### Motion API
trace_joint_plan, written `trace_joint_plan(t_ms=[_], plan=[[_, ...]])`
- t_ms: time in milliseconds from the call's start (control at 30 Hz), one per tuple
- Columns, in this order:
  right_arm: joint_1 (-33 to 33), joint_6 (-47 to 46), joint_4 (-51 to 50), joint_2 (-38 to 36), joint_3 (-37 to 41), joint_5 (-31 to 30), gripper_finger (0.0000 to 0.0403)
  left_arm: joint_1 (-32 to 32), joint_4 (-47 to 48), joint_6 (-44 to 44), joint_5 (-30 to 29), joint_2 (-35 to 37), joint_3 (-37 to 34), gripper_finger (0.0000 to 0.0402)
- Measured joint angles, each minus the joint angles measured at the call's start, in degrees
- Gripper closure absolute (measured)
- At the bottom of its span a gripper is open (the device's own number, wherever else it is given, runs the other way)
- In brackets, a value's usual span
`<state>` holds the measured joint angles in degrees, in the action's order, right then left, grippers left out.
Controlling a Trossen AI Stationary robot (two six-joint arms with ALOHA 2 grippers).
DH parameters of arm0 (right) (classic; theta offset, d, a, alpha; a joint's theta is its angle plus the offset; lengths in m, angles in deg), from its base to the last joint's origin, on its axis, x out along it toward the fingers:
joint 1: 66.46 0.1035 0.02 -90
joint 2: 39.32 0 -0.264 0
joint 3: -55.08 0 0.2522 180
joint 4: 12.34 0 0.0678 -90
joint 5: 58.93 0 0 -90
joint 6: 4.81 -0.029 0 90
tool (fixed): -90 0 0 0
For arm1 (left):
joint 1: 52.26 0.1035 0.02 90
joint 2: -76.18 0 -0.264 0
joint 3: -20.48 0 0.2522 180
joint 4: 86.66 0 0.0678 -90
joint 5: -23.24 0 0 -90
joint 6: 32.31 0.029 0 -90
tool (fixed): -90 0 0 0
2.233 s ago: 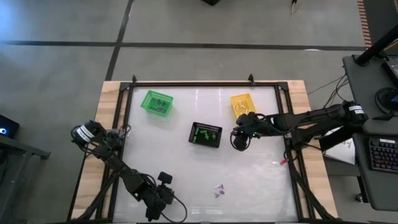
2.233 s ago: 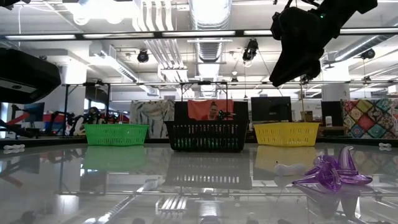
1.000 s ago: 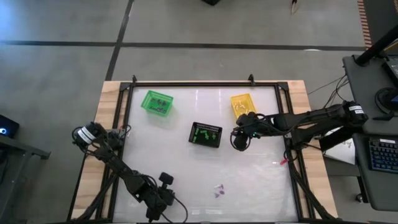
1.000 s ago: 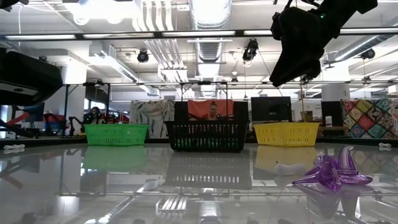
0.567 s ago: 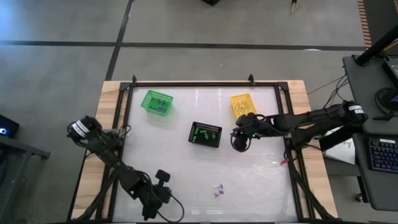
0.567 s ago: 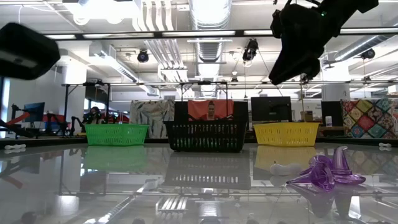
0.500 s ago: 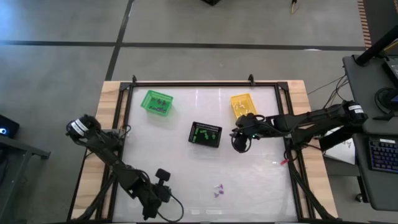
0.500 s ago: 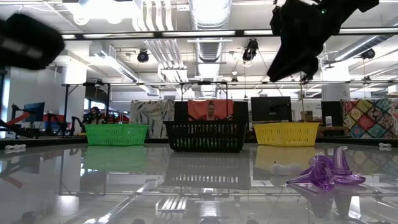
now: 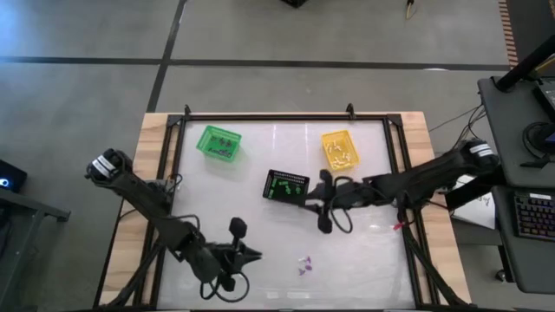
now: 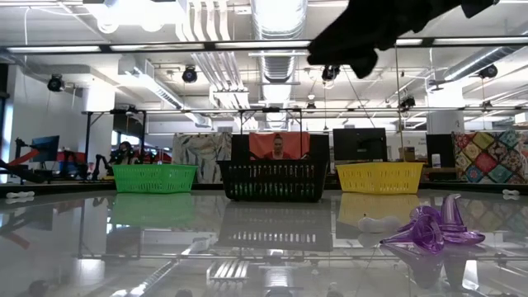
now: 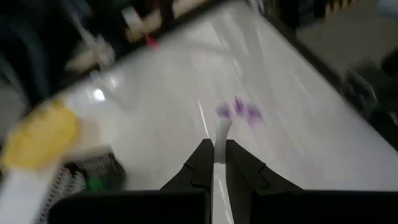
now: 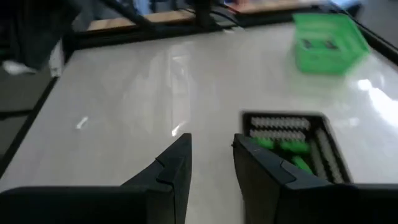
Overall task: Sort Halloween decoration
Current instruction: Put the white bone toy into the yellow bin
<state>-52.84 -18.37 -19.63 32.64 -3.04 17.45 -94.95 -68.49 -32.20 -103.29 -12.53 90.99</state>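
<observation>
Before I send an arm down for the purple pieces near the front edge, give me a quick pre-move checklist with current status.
1. Purple trinkets lying loose on the table: ok.
2. Left gripper empty: no, fingers shut on a small white piece, so it must open first.
3. Left gripper close to the trinkets: not yet, off to their left and well above the table, pointing their way.
4. Right gripper empty: ok, open, next to the black basket.
5. Path between left gripper and trinkets: ok, bare table.
6. Which basket takes purple: likely the green one; it shows dark purplish pieces, the black basket green ones, the yellow basket pale ones.

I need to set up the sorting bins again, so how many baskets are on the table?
3: a green basket far left, a black basket in the middle, a yellow basket far right.
</observation>
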Motion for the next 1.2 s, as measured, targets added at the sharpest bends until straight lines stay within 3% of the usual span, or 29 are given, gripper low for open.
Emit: trace_joint_plan(t_ms=[200,433,567,800,1000,1200], plan=[[1.96,8.02,14.55,7.05,0.00,0.05,0.0294,3.43,-18.47,14.10,3.66,-0.17,-2.64,0.0402],[3.90,17.07,30.28,11.86,0.00,1.06,0.0294,6.22,-48.44,16.63,3.92,-0.21,-13.77,0.0402],[4.27,19.11,38.41,14.12,0.00,5.39,0.0294,7.12,-59.78,16.26,-0.16,-0.21,-19.17,0.0401],[4.40,17.17,51.70,17.60,0.00,7.70,0.0294,8.31,-61.41,15.38,-3.30,-0.23,-20.90,0.0401],[4.38,17.11,52.69,18.92,0.00,7.64,0.0294,9.82,-59.73,15.11,-9.16,-0.23,-19.79,0.0401],[4.38,18.97,52.64,19.13,-0.27,3.09,0.0294,10.55,-53.60,15.88,-9.41,-0.26,-16.23,0.0401]])
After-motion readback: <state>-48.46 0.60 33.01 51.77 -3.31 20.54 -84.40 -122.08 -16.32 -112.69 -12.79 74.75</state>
